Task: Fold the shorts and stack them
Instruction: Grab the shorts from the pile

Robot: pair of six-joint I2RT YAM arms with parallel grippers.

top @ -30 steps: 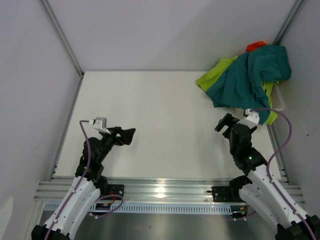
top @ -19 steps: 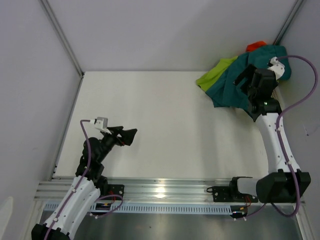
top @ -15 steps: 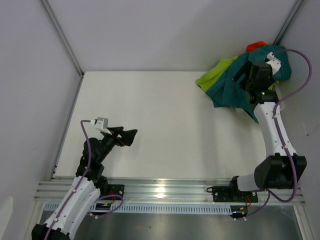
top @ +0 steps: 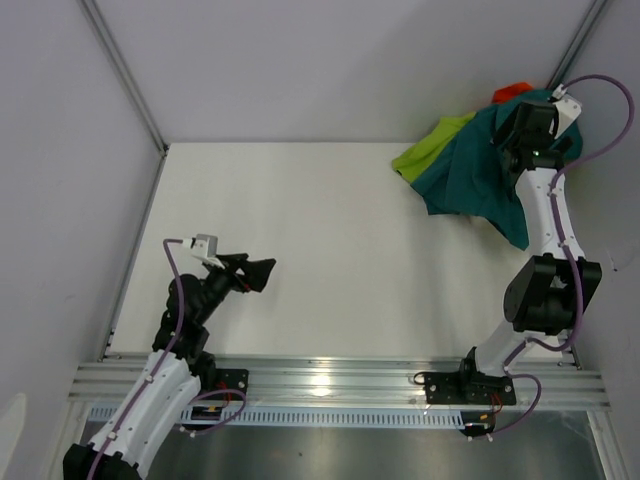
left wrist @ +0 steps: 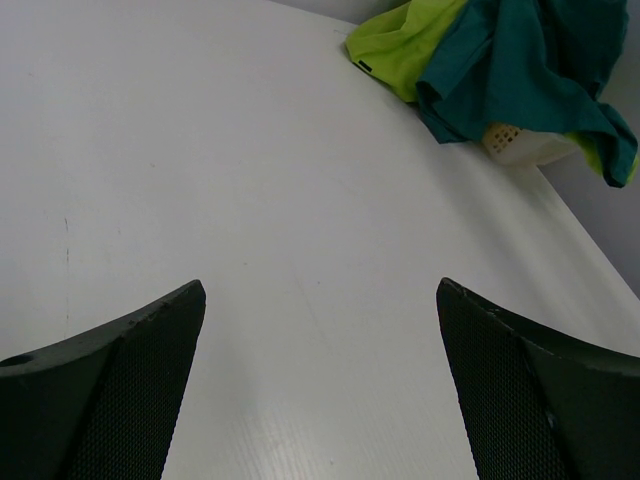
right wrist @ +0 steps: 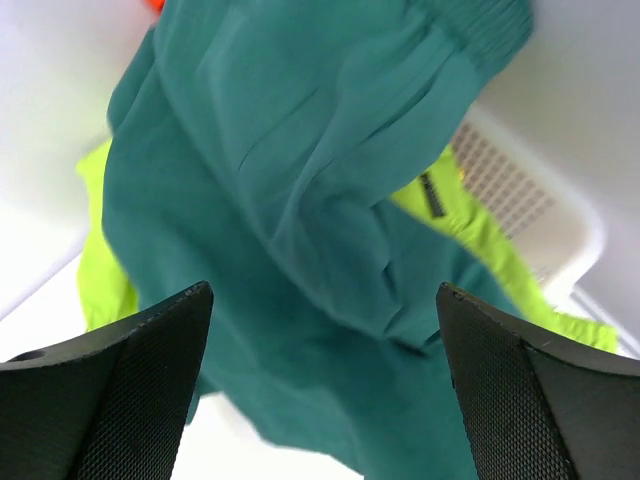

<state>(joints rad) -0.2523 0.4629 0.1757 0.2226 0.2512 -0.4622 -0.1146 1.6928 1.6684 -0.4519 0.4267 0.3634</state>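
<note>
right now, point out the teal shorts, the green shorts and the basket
teal shorts (right wrist: 300, 200): right wrist view, mid cloth
green shorts (left wrist: 395, 45): left wrist view, left fold
basket (right wrist: 520, 195): right wrist view, perforated wall

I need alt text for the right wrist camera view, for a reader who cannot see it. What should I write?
Teal shorts fill the view, draped over a white basket, with lime green shorts showing beneath them at left and right. The right gripper is open in front of the pile, its two dark fingers in the lower corners, holding nothing.
</note>
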